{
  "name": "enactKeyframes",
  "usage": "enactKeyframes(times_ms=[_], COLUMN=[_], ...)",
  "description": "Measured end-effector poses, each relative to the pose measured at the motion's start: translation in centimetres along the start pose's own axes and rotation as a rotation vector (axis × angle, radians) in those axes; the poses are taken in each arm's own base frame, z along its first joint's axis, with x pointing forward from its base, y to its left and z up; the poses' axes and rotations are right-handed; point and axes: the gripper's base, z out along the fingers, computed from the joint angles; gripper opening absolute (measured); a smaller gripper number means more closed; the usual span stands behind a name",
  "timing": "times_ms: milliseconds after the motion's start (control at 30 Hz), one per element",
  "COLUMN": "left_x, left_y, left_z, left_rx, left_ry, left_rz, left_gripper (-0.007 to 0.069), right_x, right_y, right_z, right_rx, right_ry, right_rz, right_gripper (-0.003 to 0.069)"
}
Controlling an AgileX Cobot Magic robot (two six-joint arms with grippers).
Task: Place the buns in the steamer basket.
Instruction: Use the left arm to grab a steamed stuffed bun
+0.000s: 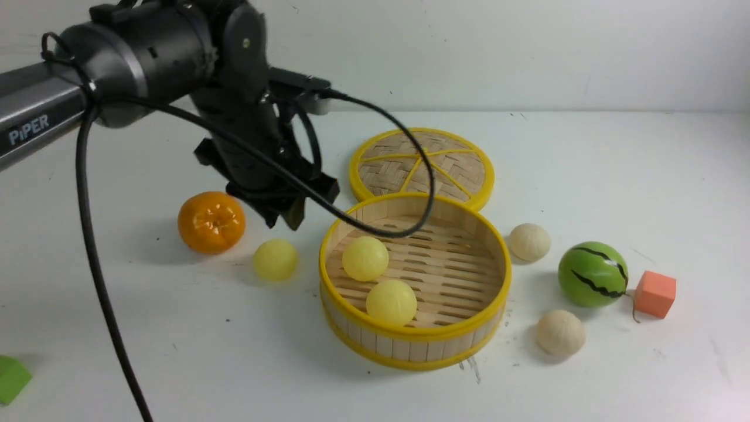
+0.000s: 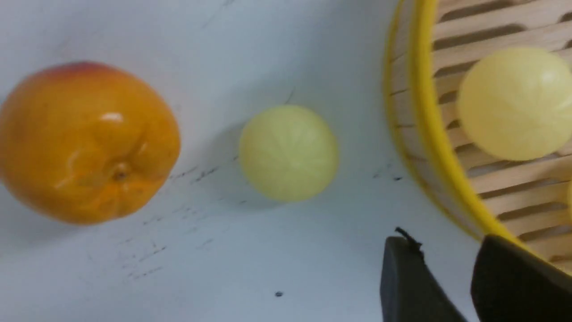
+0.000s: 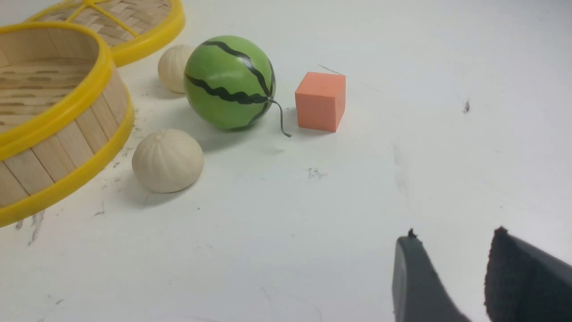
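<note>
The steamer basket (image 1: 410,347) stands mid-table with two pale yellow buns (image 1: 365,258) (image 1: 391,302) on its slatted floor. A third yellow bun (image 1: 275,259) (image 2: 288,153) lies on the table just left of it. Two cream-beige buns (image 1: 529,242) (image 1: 561,333) lie to its right, also in the right wrist view (image 3: 174,67) (image 3: 167,161). My left gripper (image 1: 284,220) (image 2: 442,241) hangs open and empty above the table by the basket's left rim (image 2: 429,120). My right gripper (image 3: 453,235) is open and empty over bare table, right of the cube; the front view does not show it.
An orange mandarin (image 1: 211,222) sits left of the loose yellow bun. The woven lid (image 1: 422,167) lies flat behind the basket. A green striped watermelon ball (image 1: 592,274) and an orange cube (image 1: 655,293) are at the right. A green block (image 1: 12,379) sits at the front left edge.
</note>
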Motion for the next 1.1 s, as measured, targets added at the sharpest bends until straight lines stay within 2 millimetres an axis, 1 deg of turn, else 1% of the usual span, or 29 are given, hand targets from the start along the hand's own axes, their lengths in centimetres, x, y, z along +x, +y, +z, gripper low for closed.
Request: enactKeyframes(times_ms=[33, 100, 200, 233, 433, 567, 767, 1100], left_x=[0.3, 0.2, -0.1, -0.2, -0.4, -0.1, 0.3, 0.0], left_y=[1.5, 2.4, 2.8, 3.0, 3.2, 3.2, 3.2, 3.4], left_z=[1.9, 3.5, 4.4, 4.9, 5.2, 5.4, 6.6, 8.2], left_rx=[0.008, 0.015, 0.011, 0.002, -0.024, -0.020, -0.014, -0.027], left_ry=[0.013, 0.000, -0.029, -0.048, -0.067, -0.035, 0.012, -0.013], left_rz=[-0.003, -0.001, 0.002, 0.005, 0.021, 0.018, 0.016, 0.023], left_gripper=[0.0158, 0.0134, 0.0131, 0.0141, 0.0204, 0.0224, 0.0235, 0.0237], right_x=[0.0, 0.0, 0.0, 0.0, 0.0, 0.0, 0.0, 0.0], right_y=[0.0, 0.0, 0.0, 0.0, 0.0, 0.0, 0.0, 0.0], right_z=[0.0, 0.0, 0.0, 0.0, 0.0, 0.0, 0.0, 0.0], right_rx=[0.000, 0.000, 0.000, 0.000, 0.000, 0.000, 0.000, 0.000], right_ry=[0.000, 0.000, 0.000, 0.000, 0.000, 0.000, 0.000, 0.000], right_rz=[0.000, 0.000, 0.000, 0.000, 0.000, 0.000, 0.000, 0.000], right_gripper=[0.0239, 0.0239, 0.0239, 0.0239, 0.0239, 0.0239, 0.0239, 0.0239])
